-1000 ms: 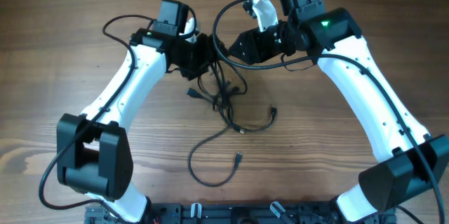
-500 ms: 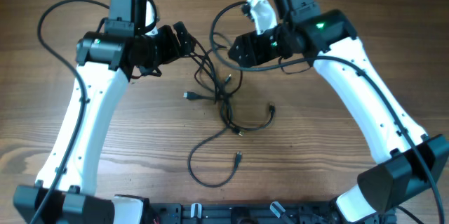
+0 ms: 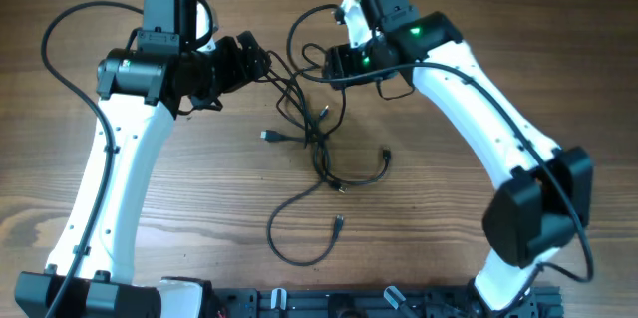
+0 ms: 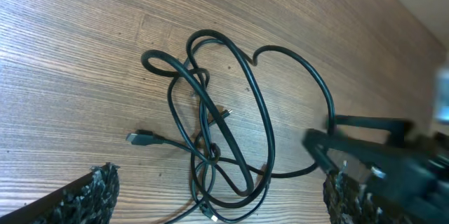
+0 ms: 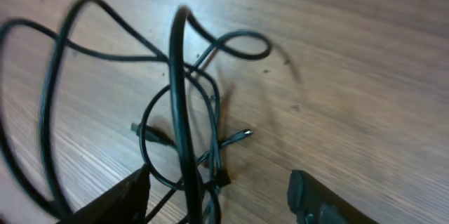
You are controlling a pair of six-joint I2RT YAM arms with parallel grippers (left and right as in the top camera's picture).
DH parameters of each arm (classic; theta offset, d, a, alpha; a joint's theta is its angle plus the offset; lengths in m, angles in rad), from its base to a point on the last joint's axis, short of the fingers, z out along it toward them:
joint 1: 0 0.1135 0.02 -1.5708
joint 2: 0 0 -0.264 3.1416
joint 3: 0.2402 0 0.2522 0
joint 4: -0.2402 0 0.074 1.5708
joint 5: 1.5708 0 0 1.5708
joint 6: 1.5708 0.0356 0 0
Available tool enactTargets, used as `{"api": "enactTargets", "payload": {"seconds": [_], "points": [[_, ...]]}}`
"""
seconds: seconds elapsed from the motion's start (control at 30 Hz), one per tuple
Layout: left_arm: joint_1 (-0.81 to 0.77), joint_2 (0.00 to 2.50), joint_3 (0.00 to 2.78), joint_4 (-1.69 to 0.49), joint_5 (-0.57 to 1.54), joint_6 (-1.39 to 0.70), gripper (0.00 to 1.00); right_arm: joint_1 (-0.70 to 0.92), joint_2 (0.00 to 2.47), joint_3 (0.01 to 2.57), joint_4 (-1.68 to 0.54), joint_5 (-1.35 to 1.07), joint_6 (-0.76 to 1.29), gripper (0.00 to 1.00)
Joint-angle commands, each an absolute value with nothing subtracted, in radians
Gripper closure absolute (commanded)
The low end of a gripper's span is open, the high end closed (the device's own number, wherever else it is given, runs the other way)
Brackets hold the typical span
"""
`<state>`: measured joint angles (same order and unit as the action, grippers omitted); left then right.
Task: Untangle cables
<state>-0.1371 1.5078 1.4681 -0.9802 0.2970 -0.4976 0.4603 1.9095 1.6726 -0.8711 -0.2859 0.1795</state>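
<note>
Thin black cords with small plug ends (image 3: 317, 141) are seen lying tangled on the brown wooden table (image 3: 219, 208), between the two arms. The black left gripper (image 3: 254, 56) is spread wide and empty just up-left of them. The black right gripper (image 3: 332, 64) is partly spread, with one raised strand (image 5: 181, 97) passing between its fingers, not clamped.
</note>
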Motion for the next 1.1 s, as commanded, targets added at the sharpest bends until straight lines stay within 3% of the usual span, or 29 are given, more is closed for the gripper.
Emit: {"api": "enactTargets", "payload": {"seconds": [0.0, 0.03, 0.43, 0.53, 0.6, 0.67, 0.7, 0.73, 0.77, 0.87, 1.07], "points": [[-0.141, 1.515, 1.485, -0.976, 0.31, -0.479, 0.05, 0.467, 1.974, 1.686, -0.873, -0.334, 0.158, 0.8], [-0.148, 1.518, 1.485, -0.973, 0.31, -0.478, 0.05, 0.464, 1.971, 1.687, -0.874, -0.334, 0.158, 0.92], [-0.297, 1.708, 1.485, -0.926, 0.301, -0.589, 0.1, 0.385, 1.832, 1.69, -0.941, -0.316, 0.238, 0.96], [-0.297, 1.76, 1.485, -0.919, 0.293, -0.592, 0.16, 0.379, 1.832, 1.69, -0.947, -0.316, 0.238, 0.96], [-0.298, 1.803, 1.485, -0.908, 0.271, -0.592, 0.22, 0.379, 1.82, 1.694, -0.946, -0.352, 0.235, 0.96], [-0.298, 1.853, 1.485, -0.891, 0.259, -0.592, 0.45, 0.367, 1.786, 1.726, -0.96, -0.396, 0.234, 0.96], [-0.297, 1.875, 1.485, -0.882, 0.251, -0.592, 0.65, 0.355, 1.766, 1.756, -0.976, -0.416, 0.235, 0.96], [-0.298, 1.895, 1.485, -0.87, 0.24, -0.592, 0.78, 0.34, 1.741, 1.805, -1.003, -0.432, 0.233, 0.96], [-0.297, 1.918, 1.485, -0.855, 0.219, -0.592, 0.83, 0.33, 1.721, 1.851, -1.025, -0.446, 0.226, 0.96], [-0.297, 1.952, 1.485, -0.83, 0.186, -0.592, 0.87, 0.318, 1.665, 2.021, -1.104, -0.443, 0.208, 0.96], [-0.297, 1.979, 1.485, -0.809, 0.161, -0.592, 0.86, 0.318, 1.595, 2.332, -1.165, -0.442, 0.213, 0.96]]}}
